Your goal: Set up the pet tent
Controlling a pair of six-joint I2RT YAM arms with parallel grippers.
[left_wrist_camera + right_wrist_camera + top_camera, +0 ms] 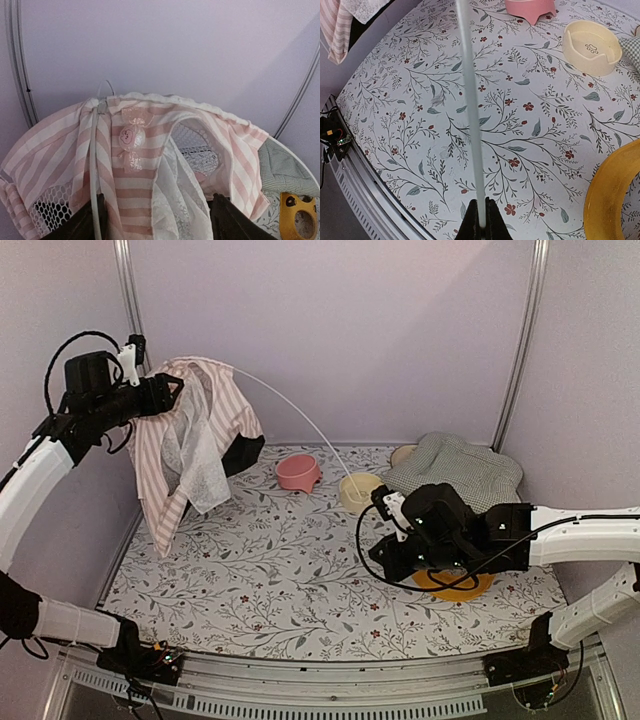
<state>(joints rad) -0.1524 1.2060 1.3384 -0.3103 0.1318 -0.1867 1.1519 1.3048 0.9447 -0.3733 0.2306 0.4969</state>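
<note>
**Pet tent, with both grippers**

Near right, we list the right gripper [479, 216], clamped shut on a thin white pole [470, 100] above the floral mat [280, 580]. Far left and raised, we list the left gripper [159, 200], jaws spread wide astride the pink-and-white striped fabric pet tent [200, 440], which hangs limp.

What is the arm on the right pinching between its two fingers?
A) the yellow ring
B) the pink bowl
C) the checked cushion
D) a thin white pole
D: the right gripper is shut on the thin white pole, which arcs over to the pet tent.
</note>
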